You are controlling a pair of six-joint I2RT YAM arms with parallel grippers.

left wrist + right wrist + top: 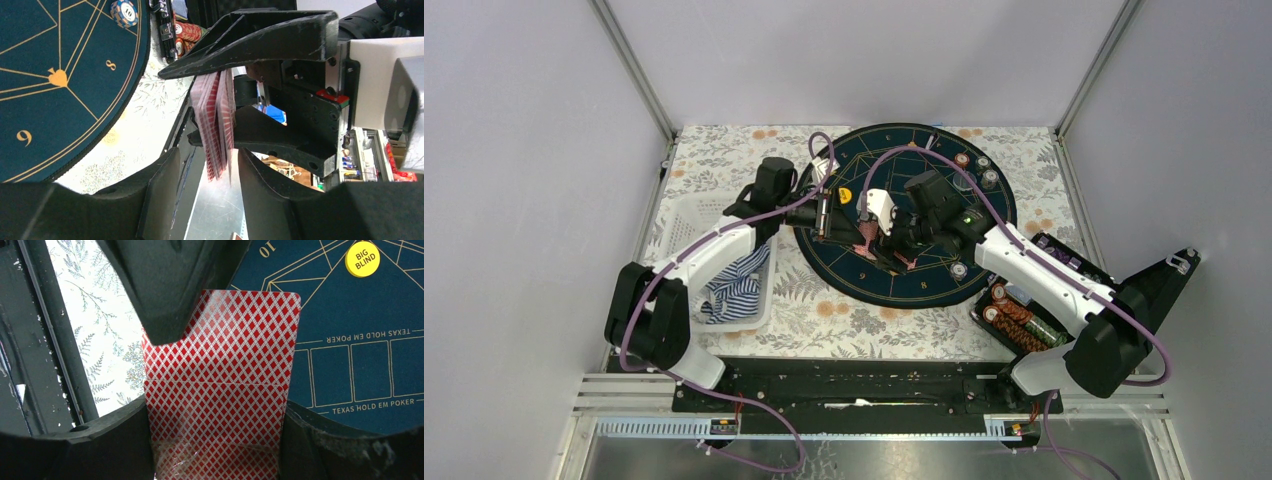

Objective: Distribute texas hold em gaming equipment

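My right gripper [874, 235] is shut on a pack of red-backed playing cards [220, 370], pinched across its width above the round dark mat [924, 285]. Clear wrap shows low on the pack. My left gripper [207, 165] is open, and the cards' [216, 125] free end hangs edge-on between its fingers, apart from the left finger [162, 190]. One left finger [165, 290] overlaps the pack's top corner. A yellow BIG BLIND disc [362, 258] lies on the mat. Chip stacks [976, 166] stand at the mat's far right rim, and one more chip stack [959, 269] stands near its front right.
A black case [1024, 325] with rows of chips sits at the front right, off the mat. A white basket [686, 215] holding a striped blue-white cloth [734, 290] stands at the left, under my left arm. A floral cloth [864, 325] covers the table.
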